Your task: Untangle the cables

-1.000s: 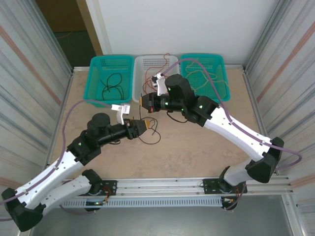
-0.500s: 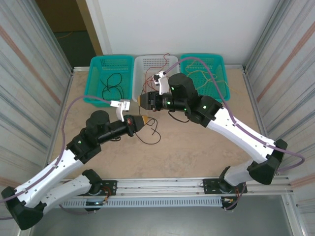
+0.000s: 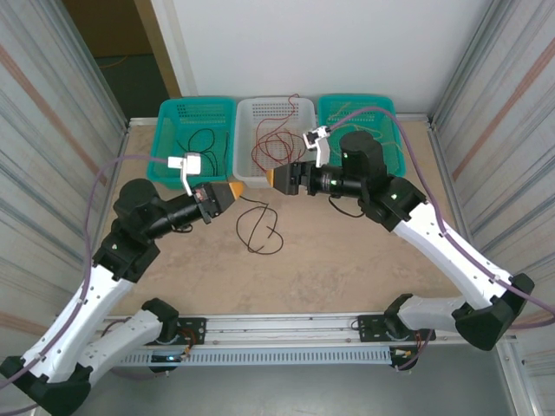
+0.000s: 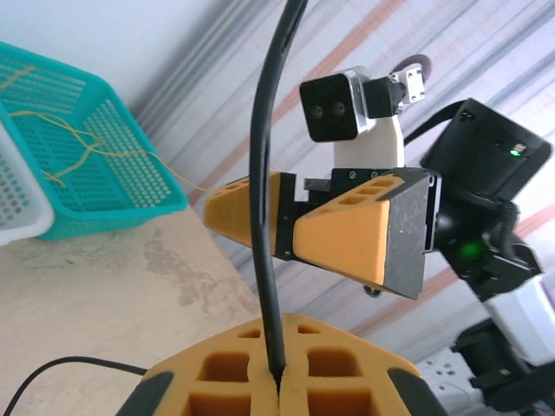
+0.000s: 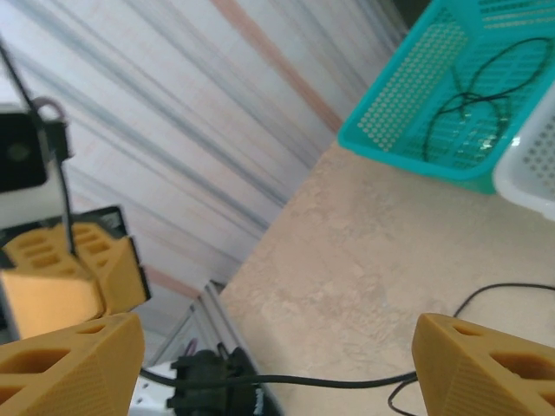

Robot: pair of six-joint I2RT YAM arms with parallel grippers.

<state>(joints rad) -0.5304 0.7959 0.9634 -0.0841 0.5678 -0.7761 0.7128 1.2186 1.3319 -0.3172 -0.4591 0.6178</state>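
My left gripper (image 3: 228,193) is shut on a thin black cable (image 3: 261,227). In the left wrist view the black cable (image 4: 264,173) rises straight out of the closed orange pads (image 4: 347,364). From the jaws it hangs down into loose loops on the table. My right gripper (image 3: 279,178) faces the left one, a short gap away, with its jaws wide open. In the right wrist view the black cable (image 5: 329,380) runs across between the spread fingers (image 5: 486,368), with neither finger closed on it. A red cable (image 3: 273,143) lies in the white basket (image 3: 305,108).
The left teal basket (image 3: 170,165) holds another black cable (image 3: 198,147). The right teal basket (image 3: 392,117) holds yellow cables (image 3: 381,143). Corrugated metal walls stand on both sides. A metal rail (image 3: 286,329) runs along the near edge.
The left gripper has shut on the black cable and lifted. The right gripper has opened and drawn away to the right, uncovering the white basket.
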